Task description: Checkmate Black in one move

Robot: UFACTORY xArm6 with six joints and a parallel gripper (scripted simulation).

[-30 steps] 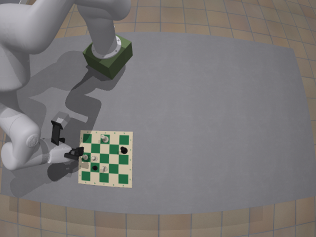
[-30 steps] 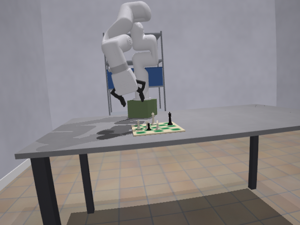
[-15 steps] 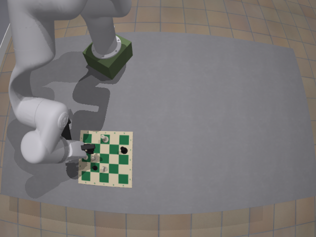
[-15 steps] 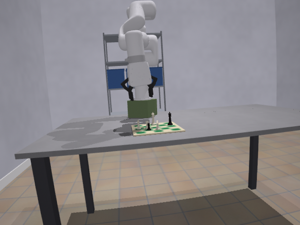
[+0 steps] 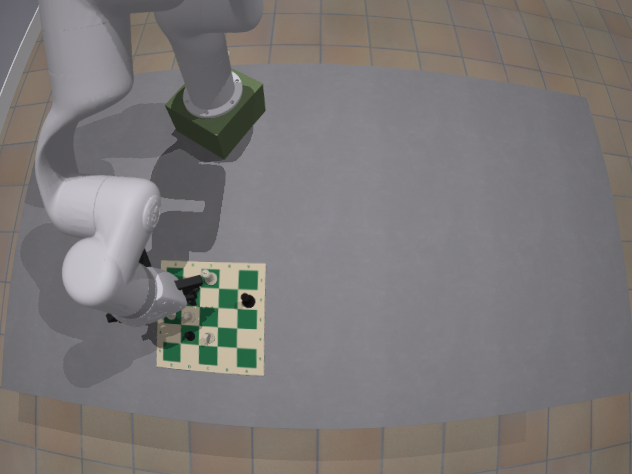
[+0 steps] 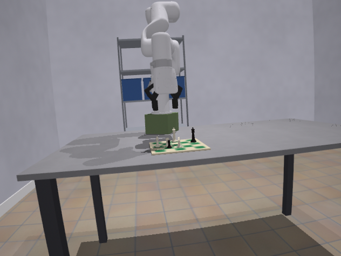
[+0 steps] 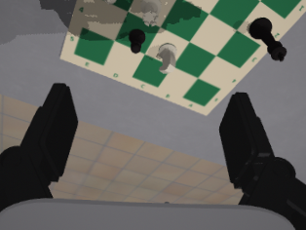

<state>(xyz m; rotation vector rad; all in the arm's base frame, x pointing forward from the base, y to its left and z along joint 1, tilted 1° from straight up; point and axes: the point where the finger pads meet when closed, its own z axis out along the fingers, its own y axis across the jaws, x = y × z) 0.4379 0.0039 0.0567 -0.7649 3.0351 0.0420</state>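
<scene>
The chessboard (image 5: 261, 326) (image 6: 203, 147) (image 7: 129, 80) bears several upright pieces. The white king (image 5: 209, 277) (image 6: 174, 135) is on C1, the black king (image 5: 248, 300) (image 6: 192, 135) (image 7: 263, 29) on A2. A white piece (image 5: 171, 315) (image 6: 157, 141), type unclear, is on E3; a white piece with a notched top (image 5: 187, 316) (image 7: 150, 12) is on D3. A black pawn (image 5: 189, 336) (image 6: 169, 144) (image 7: 136, 39) is on D4, a white knight-like piece (image 5: 207, 338) (image 6: 178, 142) (image 7: 167, 56) on C4. My gripper (image 6: 165, 108) (image 7: 150, 106) is open and empty, high above the board.
The green base block (image 5: 224, 127) (image 6: 156, 123) of the arm stands behind the board on the grey table (image 5: 408, 229) (image 6: 247, 140). The arm's shadow falls across the board's E side. A metal shelf (image 6: 129, 72) with blue bins (image 6: 132, 89) stands behind the table.
</scene>
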